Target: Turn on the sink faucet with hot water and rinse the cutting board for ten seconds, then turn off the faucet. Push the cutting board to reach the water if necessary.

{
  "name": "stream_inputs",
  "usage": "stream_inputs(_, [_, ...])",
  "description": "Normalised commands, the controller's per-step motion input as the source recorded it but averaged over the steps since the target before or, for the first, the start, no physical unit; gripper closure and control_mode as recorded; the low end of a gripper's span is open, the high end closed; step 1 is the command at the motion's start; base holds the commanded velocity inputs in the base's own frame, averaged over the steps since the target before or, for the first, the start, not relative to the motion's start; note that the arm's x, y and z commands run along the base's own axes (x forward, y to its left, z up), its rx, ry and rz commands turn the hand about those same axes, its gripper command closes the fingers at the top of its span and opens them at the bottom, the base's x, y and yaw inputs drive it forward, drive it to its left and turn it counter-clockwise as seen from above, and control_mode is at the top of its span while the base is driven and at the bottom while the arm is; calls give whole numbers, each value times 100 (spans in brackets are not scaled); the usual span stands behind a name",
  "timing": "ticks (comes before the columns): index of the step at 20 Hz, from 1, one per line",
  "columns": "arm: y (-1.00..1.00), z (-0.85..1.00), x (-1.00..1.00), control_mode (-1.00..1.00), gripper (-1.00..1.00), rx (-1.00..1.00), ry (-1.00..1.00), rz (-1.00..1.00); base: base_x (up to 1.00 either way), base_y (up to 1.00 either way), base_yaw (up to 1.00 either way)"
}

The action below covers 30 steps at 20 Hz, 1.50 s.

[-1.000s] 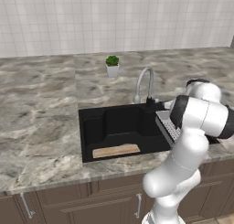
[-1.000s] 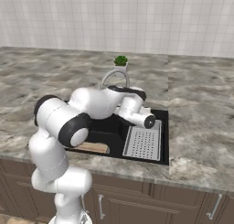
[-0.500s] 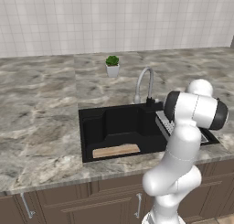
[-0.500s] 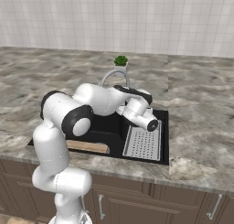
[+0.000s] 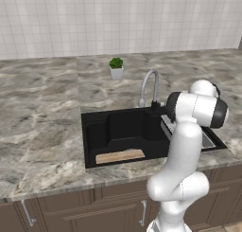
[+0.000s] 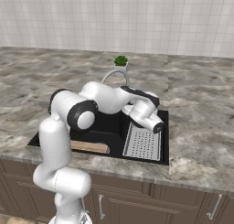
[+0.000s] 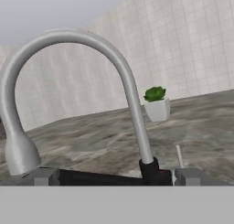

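One cutting board [image 5: 120, 156], flat on the sink [image 5: 94, 131] floor along the front wall, left of centre. One grey perforated drainer tray [image 6: 142, 143] in the basin's right part. One pincer [image 7: 114, 178], low beside the faucet [image 5: 147, 86] base at the back rim; its opening cannot be told, nothing seen held. One potted plant [image 5: 116, 68] on the table behind the sink.
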Motion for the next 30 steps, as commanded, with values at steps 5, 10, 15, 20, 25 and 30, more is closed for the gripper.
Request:
stream_inputs(5, [-25, -6, 17, -100, -100, 7, -2, 1, 0, 0, 0])
stream_inputs(10, [-11, -6, 16, -100, -100, 3, -1, 1, 0, 0, 0])
stream_inputs(15, [-5, -14, 11, -100, -100, 0, 0, 0, 0, 0, 0])
stream_inputs(20, [0, -21, 0, -100, -100, 0, 0, 0, 0, 0, 0])
stream_inputs(25, [0, -6, 16, -100, -100, 0, 0, 0, 0, 0, 0])
stream_inputs(30, [0, 0, 37, -100, -100, 0, 0, 0, 0, 0, 0])
